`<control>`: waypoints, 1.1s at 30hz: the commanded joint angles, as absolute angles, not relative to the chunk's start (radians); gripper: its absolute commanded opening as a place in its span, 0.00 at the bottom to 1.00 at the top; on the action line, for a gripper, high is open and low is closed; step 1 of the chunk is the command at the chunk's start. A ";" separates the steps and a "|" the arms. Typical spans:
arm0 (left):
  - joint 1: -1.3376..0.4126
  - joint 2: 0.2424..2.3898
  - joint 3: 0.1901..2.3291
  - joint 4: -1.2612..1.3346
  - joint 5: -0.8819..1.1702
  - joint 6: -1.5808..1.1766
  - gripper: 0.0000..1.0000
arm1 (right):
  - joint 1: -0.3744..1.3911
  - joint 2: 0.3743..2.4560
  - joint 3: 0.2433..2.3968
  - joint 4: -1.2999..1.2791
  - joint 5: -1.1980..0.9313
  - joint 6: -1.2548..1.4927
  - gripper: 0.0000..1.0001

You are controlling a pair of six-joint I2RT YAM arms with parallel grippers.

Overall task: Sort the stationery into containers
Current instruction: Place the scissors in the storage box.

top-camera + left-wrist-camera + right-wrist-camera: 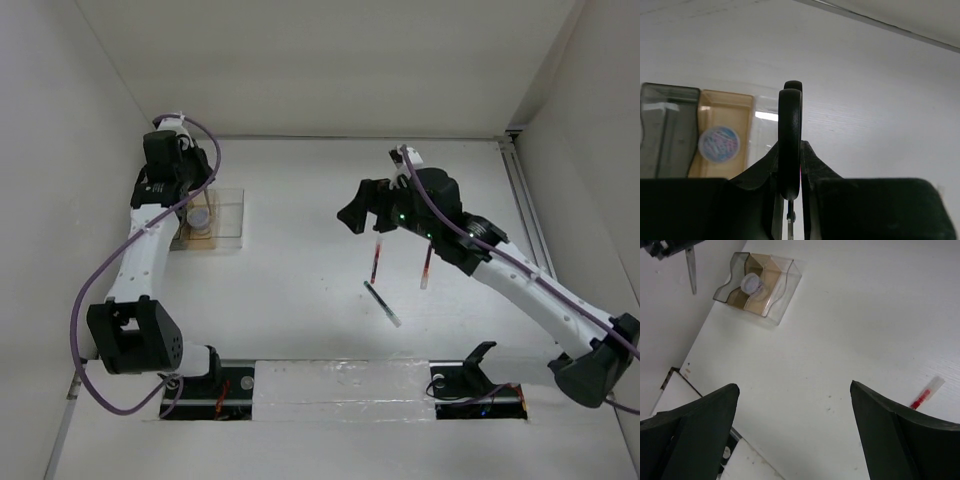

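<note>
Left gripper [790, 167]: pinched on the scissors, held high near the tray, I judged for lowering them in.
Right gripper [794, 386]: jaws spread wide and empty, hovering above the pens so I could drop onto 1.
Tray [232, 225]: at the far left of the table [300, 330], open side up.
Scissors [790, 125]: clamped across the black handle loops, so the blades hung downward.
Pens: red pen [376, 262], second red pen [426, 265] and black pen [382, 303] lay loose, near each other, unsorted.
Clear round tub of small pink and blue pieces: sat in the tray's tan compartment, sorted.

Black-handled scissors [790, 140] aloft, tub [751, 283] in tray [784, 294]
</note>
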State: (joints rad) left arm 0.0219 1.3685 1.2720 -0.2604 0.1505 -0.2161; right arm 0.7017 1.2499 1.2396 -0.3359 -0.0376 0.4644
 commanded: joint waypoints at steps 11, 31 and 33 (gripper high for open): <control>0.113 1.511 1.430 -0.169 0.038 0.101 0.00 | 0.738 0.957 1.013 -0.351 0.003 0.506 0.99; 0.365 1.749 1.393 -0.107 0.476 0.295 0.00 | 0.805 0.824 0.930 -0.342 -0.098 0.506 0.99; 0.396 1.717 1.352 -0.052 0.488 0.281 0.00 | 0.816 0.834 0.920 -0.331 -0.098 0.497 0.99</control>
